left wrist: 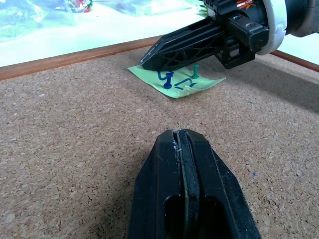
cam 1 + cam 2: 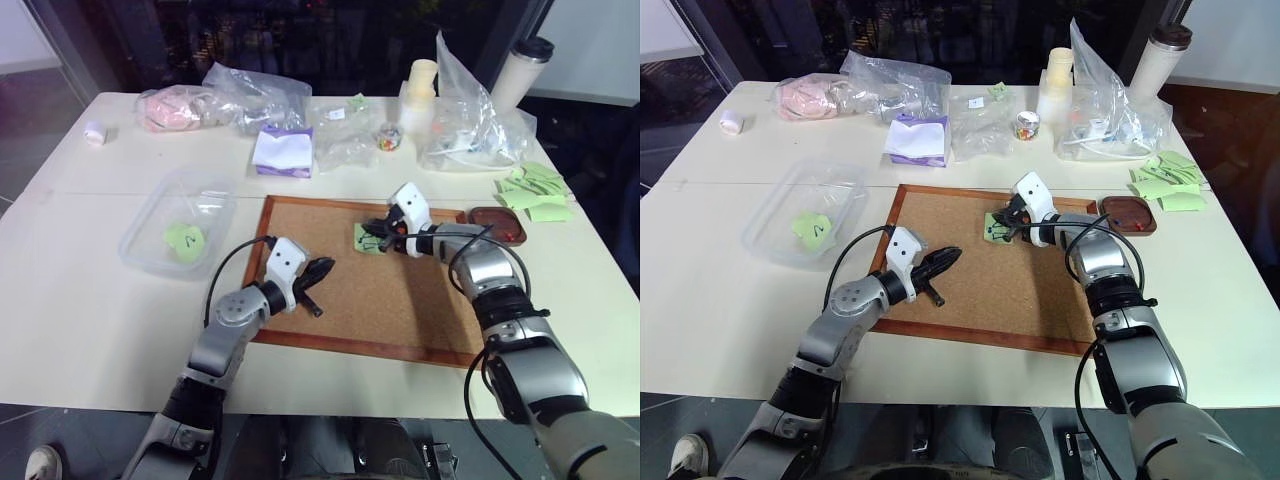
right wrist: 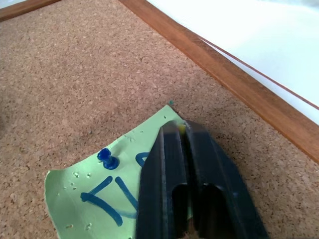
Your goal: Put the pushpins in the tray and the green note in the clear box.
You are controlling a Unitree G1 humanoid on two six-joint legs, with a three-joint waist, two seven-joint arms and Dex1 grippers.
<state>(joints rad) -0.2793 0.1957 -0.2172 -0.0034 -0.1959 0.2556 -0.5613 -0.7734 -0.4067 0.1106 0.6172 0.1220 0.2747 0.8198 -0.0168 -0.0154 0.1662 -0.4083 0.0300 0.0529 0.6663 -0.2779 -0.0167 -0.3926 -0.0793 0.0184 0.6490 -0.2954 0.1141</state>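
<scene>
Two pushpins, one blue (image 1: 168,82) and one green (image 1: 196,71), are seen stuck in the green note (image 1: 175,82) on the cork board (image 2: 350,300). The right gripper (image 3: 180,130) is pressed together over the note's corner; a pinched pin cannot be confirmed. The left gripper (image 1: 180,137) is shut, empty. One tray (image 2: 497,225) and one clear box (image 2: 178,222) are counted.

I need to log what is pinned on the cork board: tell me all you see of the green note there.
The green note is a small light-green paper square with a blue scribble, lying on the cork board, one edge slightly lifted. A blue pushpin and a green pushpin stand in it. The right gripper, fingers shut, presses at its corner.
</scene>
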